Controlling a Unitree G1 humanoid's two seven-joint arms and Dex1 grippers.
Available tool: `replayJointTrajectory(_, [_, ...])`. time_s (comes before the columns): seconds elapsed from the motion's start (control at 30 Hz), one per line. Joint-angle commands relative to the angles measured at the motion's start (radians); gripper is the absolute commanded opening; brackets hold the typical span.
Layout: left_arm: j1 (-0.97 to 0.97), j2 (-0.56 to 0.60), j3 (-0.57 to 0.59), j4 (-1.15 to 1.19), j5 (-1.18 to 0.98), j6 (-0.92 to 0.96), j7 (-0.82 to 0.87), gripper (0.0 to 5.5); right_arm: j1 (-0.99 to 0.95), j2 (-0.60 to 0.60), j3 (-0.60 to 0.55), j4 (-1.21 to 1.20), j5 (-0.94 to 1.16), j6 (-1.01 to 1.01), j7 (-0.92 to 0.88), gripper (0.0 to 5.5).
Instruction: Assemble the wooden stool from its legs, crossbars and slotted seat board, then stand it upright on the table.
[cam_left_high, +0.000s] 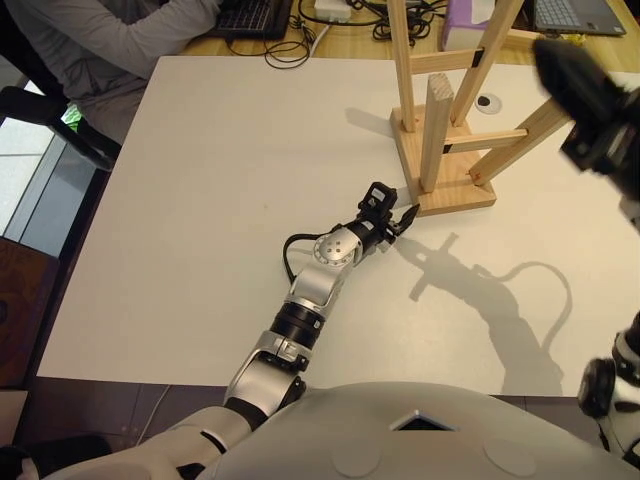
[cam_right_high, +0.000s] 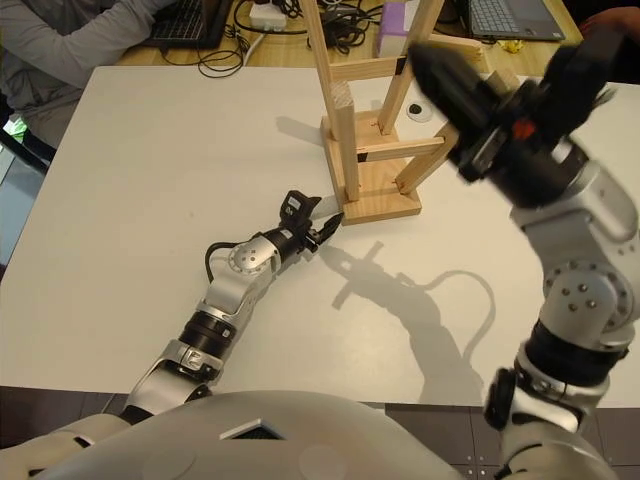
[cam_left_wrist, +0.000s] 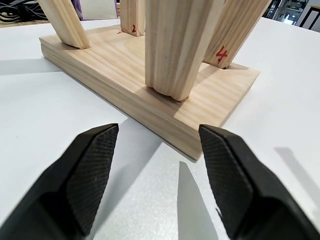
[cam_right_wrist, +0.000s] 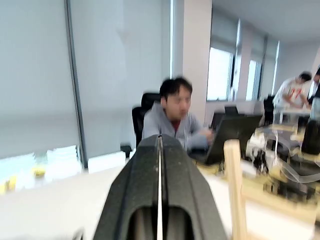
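Note:
The wooden stool stands upside down at the far right of the white table, its seat board flat on the surface and its legs pointing up, joined by crossbars. My left gripper lies low on the table just short of the board's near corner, open, with nothing between its fingers. The left wrist view has that corner right ahead of the black pads. My right gripper hovers high beside the legs, shut and empty; a wooden leg rises next to it.
A small white round piece with a black spot lies on the table behind the stool. A keyboard, cables, a purple box and a laptop crowd the desk beyond the far edge. A seated person's sleeve is at the far left corner.

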Motion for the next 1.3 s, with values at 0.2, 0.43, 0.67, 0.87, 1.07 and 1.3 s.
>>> replayJointTrajectory(0.2, [0.112, 0.054, 0.045, -0.076, -0.001, 0.031, -0.004, 2.97, 0.395, 0.017, 0.197, 0.230, -0.395, -0.284, 0.126, 1.40])
replayJointTrajectory(0.43, [0.138, 0.101, 0.101, -0.116, -0.006, 0.051, -0.013, 2.97, 0.311, 0.238, 0.285, 0.397, -0.502, -0.425, -0.032, 2.58])
replayJointTrajectory(0.67, [0.129, 0.077, 0.103, -0.102, -0.005, 0.041, -0.006, 2.97, 0.160, 0.322, 0.362, 0.449, -0.625, -0.497, -0.131, 2.74])
replayJointTrajectory(0.87, [0.132, 0.059, 0.106, -0.098, -0.007, 0.030, 0.001, 2.97, 0.047, 0.338, 0.413, 0.525, -0.810, -0.601, -0.250, 2.74])
replayJointTrajectory(1.07, [0.128, 0.049, 0.110, -0.091, -0.008, 0.024, 0.002, 2.97, -0.031, 0.345, 0.477, 0.681, -0.994, -0.676, -0.360, 2.74])
replayJointTrajectory(1.3, [0.122, 0.040, 0.113, -0.082, -0.004, 0.014, 0.004, 2.97, -0.063, 0.365, 0.505, 0.765, -1.029, -0.598, -0.369, 2.74])
